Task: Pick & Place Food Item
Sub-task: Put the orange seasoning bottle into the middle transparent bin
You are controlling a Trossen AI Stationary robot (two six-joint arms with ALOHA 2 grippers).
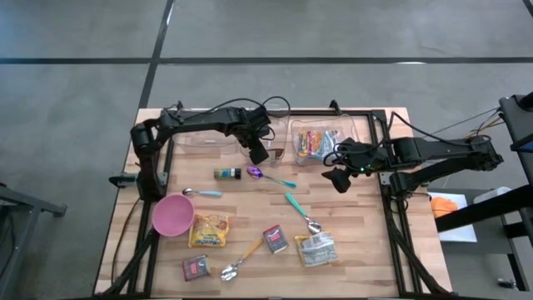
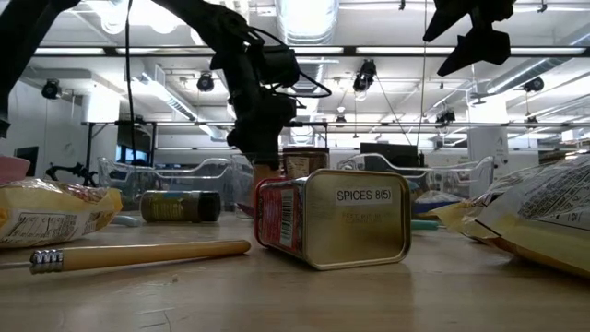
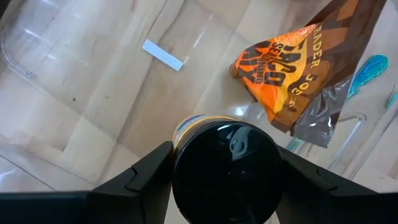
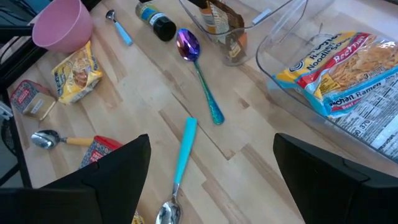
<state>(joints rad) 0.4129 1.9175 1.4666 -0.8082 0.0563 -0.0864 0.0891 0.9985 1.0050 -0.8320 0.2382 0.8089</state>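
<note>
A jar with a black lid (image 3: 224, 177) stands between the fingers of my left gripper (image 3: 222, 152), which is shut on it. That gripper (image 1: 259, 154) points down over the left part of the middle clear bin. An orange and brown seasoning packet (image 3: 298, 68) lies in this bin beside the jar. Whether the jar's base touches the bin floor is hidden by the lid. My right gripper (image 1: 340, 179) hangs open above the table in front of the right clear bin (image 1: 360, 125), which holds a ramen pack (image 1: 315, 143). My left gripper pinches the jar between its two fingers, one on each side just below the lid's rim (image 3: 177, 163). The fingers come from above, pointing steeply down. The jar stands upright with its lid up.
On the wood lie a dark spice bottle (image 1: 226, 173), a purple spoon (image 1: 260, 174), teal-handled spoons (image 1: 298, 208), a pink bowl (image 1: 172, 215), a yellow packet (image 1: 208, 230), two red spice tins (image 1: 276, 239), a wooden-handled spoon (image 1: 241, 260) and a pale packet (image 1: 316, 250).
</note>
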